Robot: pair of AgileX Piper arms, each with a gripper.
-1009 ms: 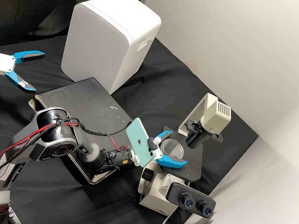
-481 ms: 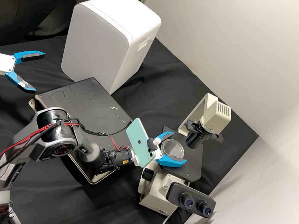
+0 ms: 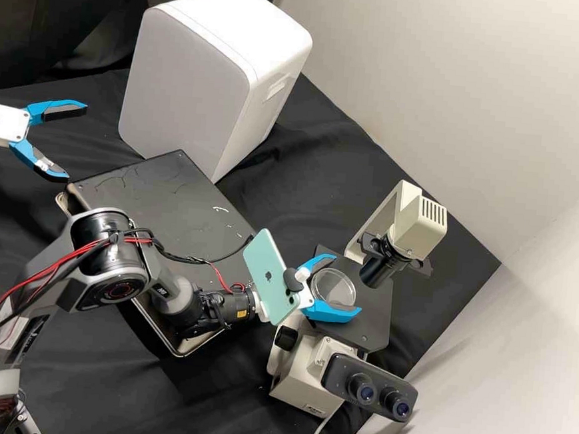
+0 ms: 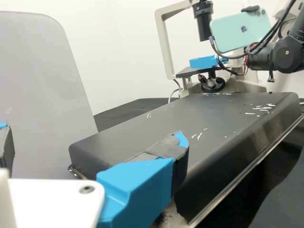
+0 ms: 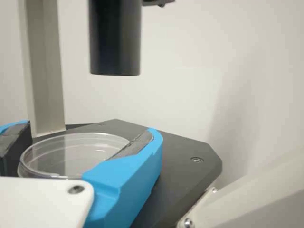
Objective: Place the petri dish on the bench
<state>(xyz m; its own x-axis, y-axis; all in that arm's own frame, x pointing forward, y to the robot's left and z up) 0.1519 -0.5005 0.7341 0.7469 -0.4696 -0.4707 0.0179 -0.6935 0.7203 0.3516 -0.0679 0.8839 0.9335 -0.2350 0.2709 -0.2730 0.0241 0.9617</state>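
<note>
**Cloth, plastic and painted metal**

The surface (image 3: 321, 159) is covered in matt black cloth, creased. The dish (image 5: 71, 152) is clear, glossy plastic. The stage (image 5: 180, 161) is smooth matt black. The microscope (image 3: 304, 368) body looks painted off-white, satin. The box (image 3: 207, 77) is smooth white plastic, faintly shiny. The tray (image 4: 228, 123) is dark and semi-gloss, scuffed with pale scratches, with a shiny metal rim. The phone (image 3: 269, 283) has a glossy mint back. The fingers of the left end effector (image 3: 72, 138) and right end effector (image 3: 344, 283) are matt blue plastic with dark pads.
</note>
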